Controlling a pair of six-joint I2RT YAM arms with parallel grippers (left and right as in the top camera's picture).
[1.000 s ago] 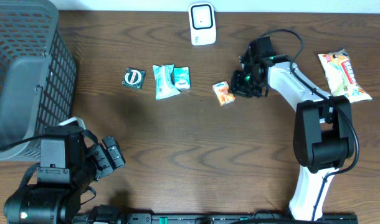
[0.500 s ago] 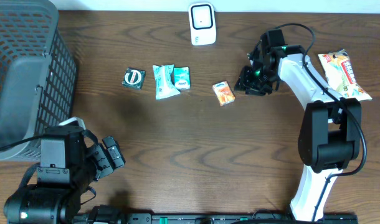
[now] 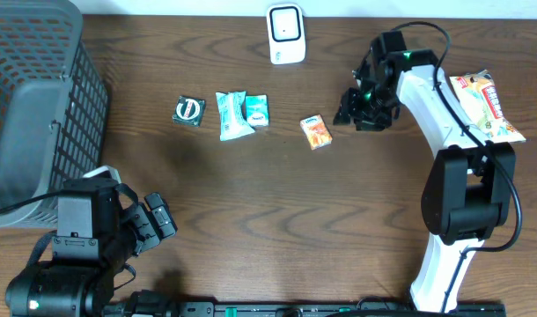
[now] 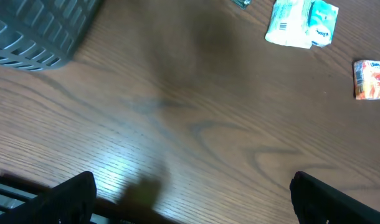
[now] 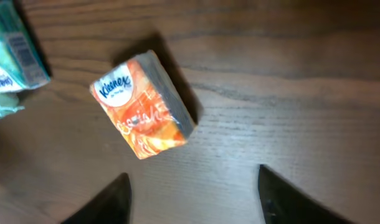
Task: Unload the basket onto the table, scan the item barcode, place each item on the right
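Two claws stand empty. Overhead, the orange Kleenex pack (image 3: 316, 132) lies free mid-bench with bare wood in front of it, the white scanner (image 3: 286, 33) at the far edge. The right claw (image 3: 349, 113) hangs just beside the pack; since a second ago it has drawn back and widened, and the pack has not moved. Left wrist: the left claw (image 4: 196, 205) gapes wide over bare wood. Right wrist: fingers (image 5: 109, 199) apart, pack ahead of them, untouched

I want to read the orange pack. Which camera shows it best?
Right wrist: the orange pack is big, its Kleenex logo readable. Overhead shows it tiny; left wrist shows it small at the edge.
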